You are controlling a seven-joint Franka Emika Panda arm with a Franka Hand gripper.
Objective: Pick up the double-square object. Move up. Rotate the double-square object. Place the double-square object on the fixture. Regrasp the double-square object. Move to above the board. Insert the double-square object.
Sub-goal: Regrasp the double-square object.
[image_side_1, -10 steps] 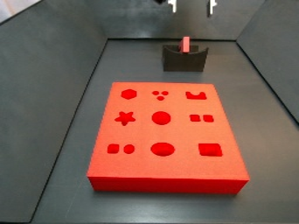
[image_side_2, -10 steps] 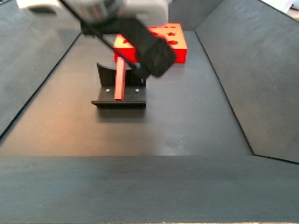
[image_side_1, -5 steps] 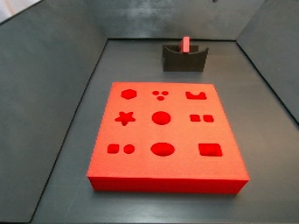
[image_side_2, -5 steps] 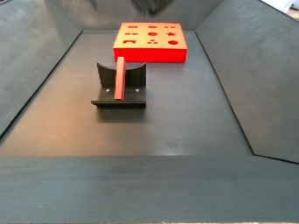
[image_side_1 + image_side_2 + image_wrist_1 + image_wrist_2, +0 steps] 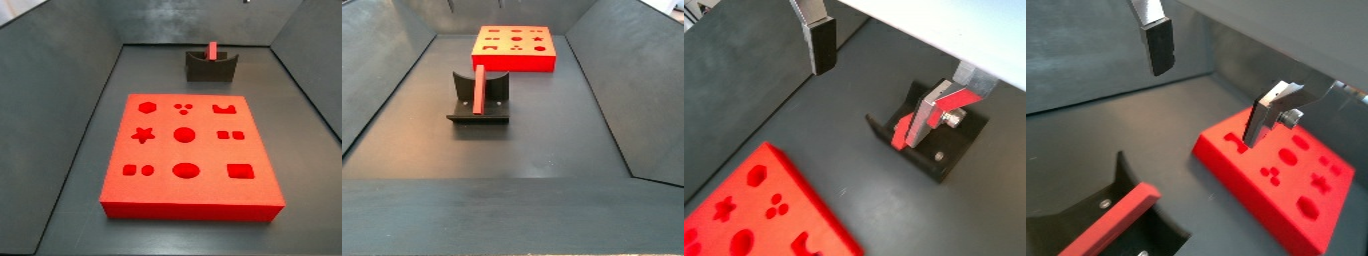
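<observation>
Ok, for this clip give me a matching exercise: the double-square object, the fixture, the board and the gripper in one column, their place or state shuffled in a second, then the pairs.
Column one:
1. double-square object
2. fixture
3. board
4. gripper

Column two:
A. flat on the floor, shaped holes facing up
B. open, holding nothing, above the floor
C. standing upright, propped in the dark block
D. dark block on the floor, apart from the red slab

Pairs: 1-C, 2-D, 3-A, 4-B. The gripper shows clearly only in the wrist views; both side views miss it.
</observation>
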